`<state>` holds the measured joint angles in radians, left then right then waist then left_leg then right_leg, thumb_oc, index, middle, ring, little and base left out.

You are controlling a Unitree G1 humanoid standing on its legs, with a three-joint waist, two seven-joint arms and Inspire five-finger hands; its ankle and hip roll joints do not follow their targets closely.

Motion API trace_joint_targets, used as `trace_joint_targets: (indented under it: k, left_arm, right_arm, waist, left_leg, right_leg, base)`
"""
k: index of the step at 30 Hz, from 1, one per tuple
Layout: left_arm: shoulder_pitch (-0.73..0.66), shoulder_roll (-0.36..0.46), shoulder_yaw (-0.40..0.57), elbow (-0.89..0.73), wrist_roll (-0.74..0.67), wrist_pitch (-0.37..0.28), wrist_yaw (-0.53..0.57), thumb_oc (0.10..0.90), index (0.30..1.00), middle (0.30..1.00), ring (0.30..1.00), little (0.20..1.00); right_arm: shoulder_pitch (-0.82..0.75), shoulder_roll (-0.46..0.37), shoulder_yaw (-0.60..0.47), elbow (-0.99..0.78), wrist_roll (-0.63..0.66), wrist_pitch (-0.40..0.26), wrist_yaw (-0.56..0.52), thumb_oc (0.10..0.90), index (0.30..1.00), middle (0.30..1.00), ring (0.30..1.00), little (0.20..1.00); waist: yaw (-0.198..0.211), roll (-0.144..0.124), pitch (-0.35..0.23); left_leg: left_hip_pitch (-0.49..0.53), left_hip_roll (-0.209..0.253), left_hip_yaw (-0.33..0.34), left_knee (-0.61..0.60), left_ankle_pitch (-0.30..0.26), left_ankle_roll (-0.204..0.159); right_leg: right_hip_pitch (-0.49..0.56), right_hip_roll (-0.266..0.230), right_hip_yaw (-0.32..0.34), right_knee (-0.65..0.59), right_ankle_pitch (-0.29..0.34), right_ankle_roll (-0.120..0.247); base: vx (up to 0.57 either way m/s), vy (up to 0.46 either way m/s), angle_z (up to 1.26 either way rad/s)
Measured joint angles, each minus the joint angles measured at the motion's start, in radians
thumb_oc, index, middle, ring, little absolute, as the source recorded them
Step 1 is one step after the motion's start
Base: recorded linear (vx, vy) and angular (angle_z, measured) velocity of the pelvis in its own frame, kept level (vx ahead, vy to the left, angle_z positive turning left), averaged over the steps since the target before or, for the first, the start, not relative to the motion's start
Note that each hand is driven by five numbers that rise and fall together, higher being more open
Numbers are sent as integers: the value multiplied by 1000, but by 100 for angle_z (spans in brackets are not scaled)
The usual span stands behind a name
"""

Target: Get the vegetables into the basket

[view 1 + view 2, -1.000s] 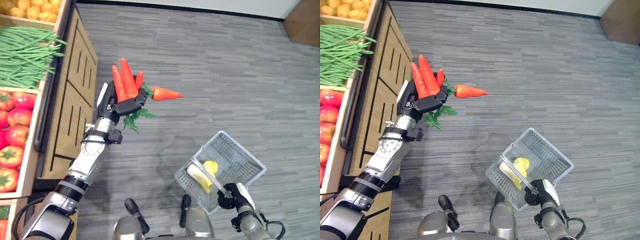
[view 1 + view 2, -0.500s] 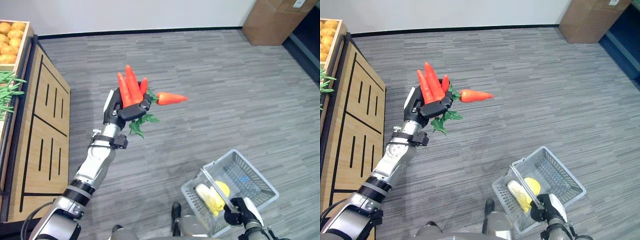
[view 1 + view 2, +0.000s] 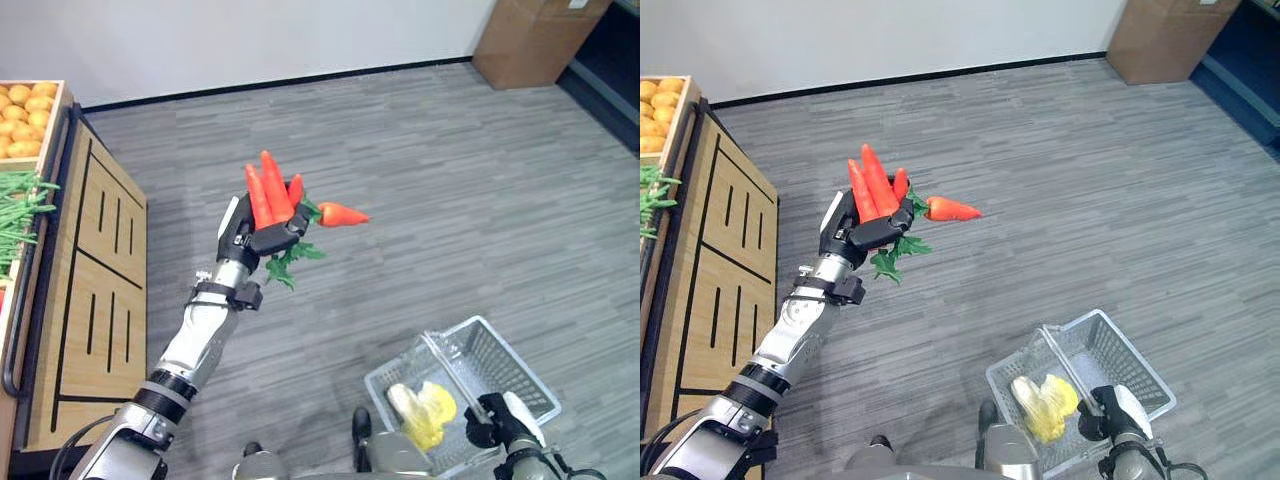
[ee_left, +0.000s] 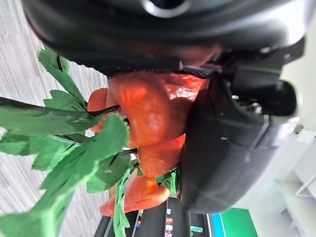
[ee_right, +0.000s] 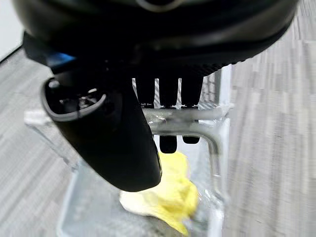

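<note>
My left hand (image 3: pixel 250 232) is raised over the grey floor, shut on a bunch of orange carrots (image 3: pixel 272 196) with green leaves (image 3: pixel 292 258); one carrot (image 3: pixel 342 214) sticks out sideways. The left wrist view shows the carrots (image 4: pixel 150 111) and leaves (image 4: pixel 74 148) pressed against the palm. Lower right, my right hand (image 3: pixel 1115 418) is shut on the handle (image 5: pixel 182 124) of a clear wire basket (image 3: pixel 505 358). A yellow-green leafy vegetable (image 3: pixel 424 410) lies inside the basket, also seen in the right wrist view as a yellow vegetable (image 5: pixel 170 193).
A wooden produce stand (image 3: pixel 95 290) runs along the left, with oranges (image 3: pixel 28 120) and green beans (image 3: pixel 20 205) in its crates. A cardboard box (image 3: pixel 528 40) stands at the far right by the white wall. Open grey floor lies between.
The camera has shifted, leaving less of the stand's produce in view. My left hand with the carrots stays at about the same height. The right hand keeps holding the basket handle.
</note>
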<state>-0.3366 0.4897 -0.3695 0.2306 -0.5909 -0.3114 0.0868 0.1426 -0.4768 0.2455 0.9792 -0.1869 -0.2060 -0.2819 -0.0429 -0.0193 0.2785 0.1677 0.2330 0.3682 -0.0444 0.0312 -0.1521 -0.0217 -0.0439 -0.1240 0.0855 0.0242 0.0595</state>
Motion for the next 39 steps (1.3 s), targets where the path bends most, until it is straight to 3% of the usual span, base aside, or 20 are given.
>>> trace_joint_targets:
  k: [5,12,20,24,29,39]
  left_arm:
    - [7,24,-1,-3,-17,1,-3,400,300,300,300,300]
    - [7,32,-2,-7,-20,4,-38,400,300,300,300,300]
    - [4,85,-19,-56,-43,10,-95,400,300,300,300,300]
    - [3,102,-51,-89,-56,14,-110,400,300,300,300,300]
    - [-19,176,-95,-174,-53,25,-118,400,300,300,300,300]
    - [-65,213,-200,-226,-54,29,-171,400,300,300,300,300]
  right_arm:
    - [-6,9,-2,35,7,2,2,400,300,300,300,300]
    - [-86,7,-4,162,5,15,16,400,300,300,300,300]
    - [-168,-151,21,165,-52,34,40,400,300,300,300,300]
    - [-182,-181,20,106,-51,40,41,400,300,300,300,300]
    - [-287,-225,113,-18,-48,42,58,400,300,300,300,300]
    - [-534,-224,255,41,-50,37,58,400,300,300,300,300]
  waist:
    - [9,0,0]
    - [25,-1,-1]
    - [41,0,-7]
    - [49,-1,-16]
    - [59,1,-42]
    - [98,10,-48]
  left_leg:
    - [1,-40,9,-24,-3,27]
    - [12,-65,29,-43,6,31]
    - [22,-72,3,-43,6,32]
    - [25,-73,-5,-43,7,34]
    - [19,-75,-27,-43,14,36]
    - [11,-78,-43,-43,22,37]
  right_leg:
    - [-6,-34,22,-30,29,29]
    - [28,-49,34,-115,88,32]
    - [81,-57,7,-170,107,38]
    - [89,-56,-1,-170,107,37]
    - [99,-62,-23,-171,108,38]
    - [98,-61,-38,-171,110,37]
  base:
    - [6,131,-5]
    - [-7,77,-6]
    - [-23,23,10]
    - [1,5,6]
    - [8,2,12]
    - [-4,1,4]
